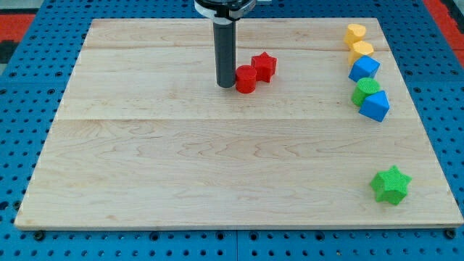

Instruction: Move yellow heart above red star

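Camera view, bottom first: green plastic star block (391, 184) down in the lower right corner of the pale wooden board (181, 167), sitting well apart from everything else. Further up the right side, a tight column of blocks: blue angular block (375, 106), then a green rounded block (366, 90) touching it, then another blue block (364, 69) just above. Topping that column, two yellow blocks, the lower one (361, 51) and the upper yellow heart-ish one (355, 32), right by the board's top right corner; can't really tell which is the proper heart from here. Over toward top centre, red cylinder block (246, 79) touching the red star block (264, 67), star up and to the right of it. My tip (226, 85) planted right beside the red cylinder on its left, basically touching. No claw here at all, just a plain dark rod (225, 51), so nothing held. Blue pegboard (29, 80) all round the board.
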